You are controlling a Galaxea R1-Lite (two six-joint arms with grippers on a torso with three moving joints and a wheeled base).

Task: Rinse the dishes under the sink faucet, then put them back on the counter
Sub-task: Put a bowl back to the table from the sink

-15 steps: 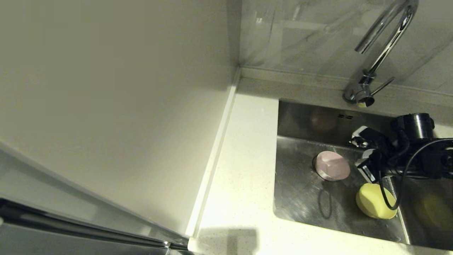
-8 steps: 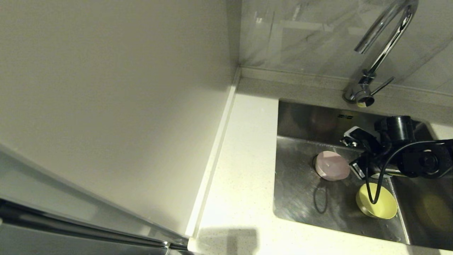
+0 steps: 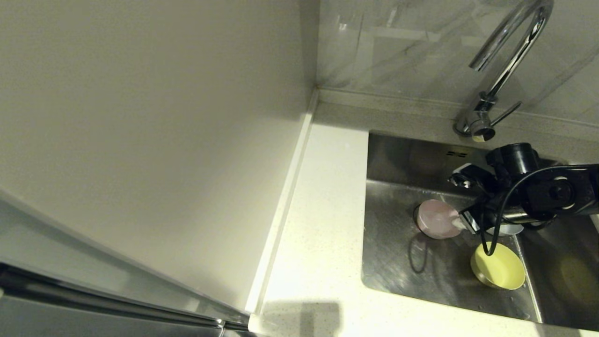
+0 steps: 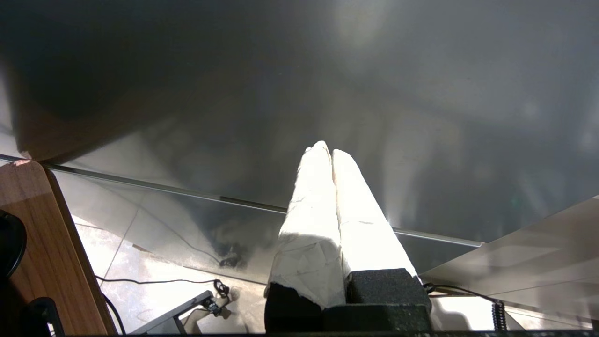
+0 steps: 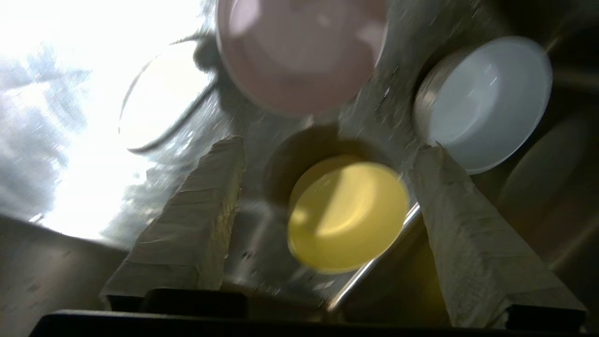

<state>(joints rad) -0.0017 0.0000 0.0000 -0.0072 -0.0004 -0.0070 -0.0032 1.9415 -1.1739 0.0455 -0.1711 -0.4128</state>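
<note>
Right wrist view showed the right gripper [image 5: 327, 145] spread wide, empty, above the yellow-green bowl [image 5: 346, 215] in the sink [image 3: 393, 262]. The pink bowl [image 3: 437, 219] sat over the drain, the white bowl [image 5: 486, 100] beside it. The left gripper [image 4: 331, 152] was clenched, away from the sink.

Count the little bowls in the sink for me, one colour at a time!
Pink bowl: 1
Yellow bowl: 1
White bowl: 1
Total: 3 bowls, all in the sink.
</note>
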